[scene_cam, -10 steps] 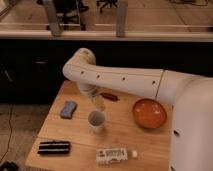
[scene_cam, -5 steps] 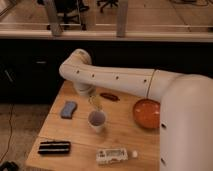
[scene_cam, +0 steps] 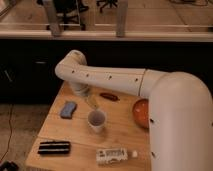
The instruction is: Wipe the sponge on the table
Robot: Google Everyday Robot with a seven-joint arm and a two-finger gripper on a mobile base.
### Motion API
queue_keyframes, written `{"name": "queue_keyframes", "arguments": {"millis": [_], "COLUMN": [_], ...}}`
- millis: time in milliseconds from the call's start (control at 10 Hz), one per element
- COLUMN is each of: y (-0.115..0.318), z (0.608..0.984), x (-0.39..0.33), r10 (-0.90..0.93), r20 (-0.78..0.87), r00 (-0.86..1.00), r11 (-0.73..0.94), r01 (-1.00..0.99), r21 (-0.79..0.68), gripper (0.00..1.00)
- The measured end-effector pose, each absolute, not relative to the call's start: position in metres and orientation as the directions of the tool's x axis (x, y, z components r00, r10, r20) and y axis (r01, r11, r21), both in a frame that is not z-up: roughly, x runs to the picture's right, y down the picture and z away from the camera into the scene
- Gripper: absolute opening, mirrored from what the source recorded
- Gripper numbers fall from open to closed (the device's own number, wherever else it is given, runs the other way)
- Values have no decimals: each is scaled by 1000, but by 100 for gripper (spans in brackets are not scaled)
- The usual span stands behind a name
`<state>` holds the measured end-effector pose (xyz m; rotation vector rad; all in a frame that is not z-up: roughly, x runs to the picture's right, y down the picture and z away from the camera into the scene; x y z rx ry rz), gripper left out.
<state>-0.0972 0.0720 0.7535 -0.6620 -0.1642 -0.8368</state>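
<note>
1 white arm bent over the table, gripper low just above the white cup, its grip state cannot be told, blue-grey sponge flat on the wood, near the gripper's left as seen, untouched, orange bowl opposite

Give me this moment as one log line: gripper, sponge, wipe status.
gripper: close above white cup, apart from sponge | sponge: flat on table, untouched | wipe: not yet begun

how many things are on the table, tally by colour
blue-grey: 1 sponge
black: 1 block
white: 1 cup, 1 bottle
orange: 1 bowl
reddish-brown: 1 long item
total: 6
end effector hovers close by the cup
</note>
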Motion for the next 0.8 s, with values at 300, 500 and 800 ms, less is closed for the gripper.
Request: {"name": "queue_keyframes", "arguments": {"millis": [300,500,800], "y": [72,72,74], "z": [761,765,774], "x": [-101,-110,-122], "r10": [-646,-652,-661], "r20": [401,410,432], "r00": [650,638,614], "r11": [462,446,421], "r01": [751,760,780], "r21": [-472,-472,-464], "gripper": [80,80,80]}}
